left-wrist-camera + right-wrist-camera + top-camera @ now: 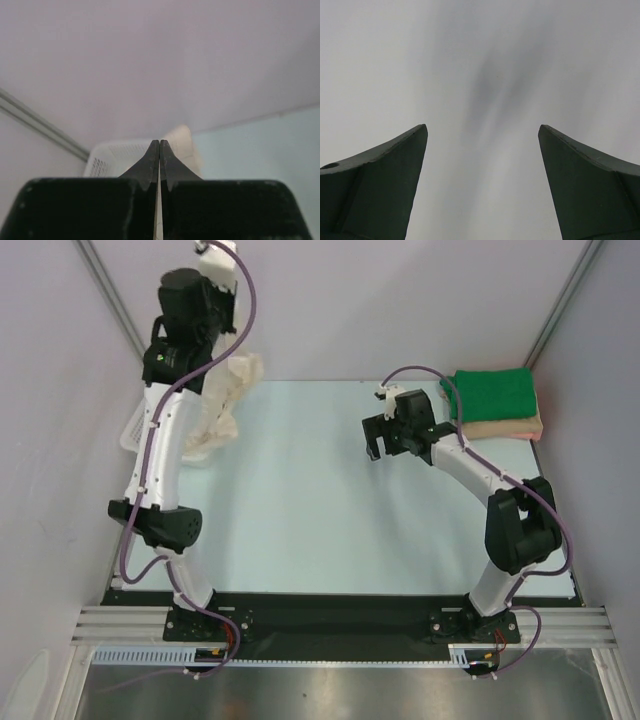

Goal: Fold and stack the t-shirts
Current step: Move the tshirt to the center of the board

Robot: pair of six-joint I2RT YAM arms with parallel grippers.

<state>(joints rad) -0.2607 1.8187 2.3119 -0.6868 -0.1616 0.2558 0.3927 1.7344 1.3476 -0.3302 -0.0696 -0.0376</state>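
Observation:
The cream-white t-shirt [222, 405] hangs bunched at the back left, its lower end at the white basket. My left gripper [226, 300] is raised high and shut on its upper part. In the left wrist view the fingers [150, 165] are pressed together on a thin strip of cream cloth [158, 222], and more of the shirt [186, 145] shows beyond the tips. The bright green t-shirt [495, 393] lies folded on the folded peach-tan t-shirt [512, 428] at the back right. My right gripper [372, 440] is open and empty over the table's middle. Its wrist view [482, 132] shows only a blurred grey surface.
A white lattice basket [132, 430] stands at the back left corner, mostly behind my left arm; it also shows in the left wrist view [112, 157]. The pale blue table [310, 530] is walled on three sides.

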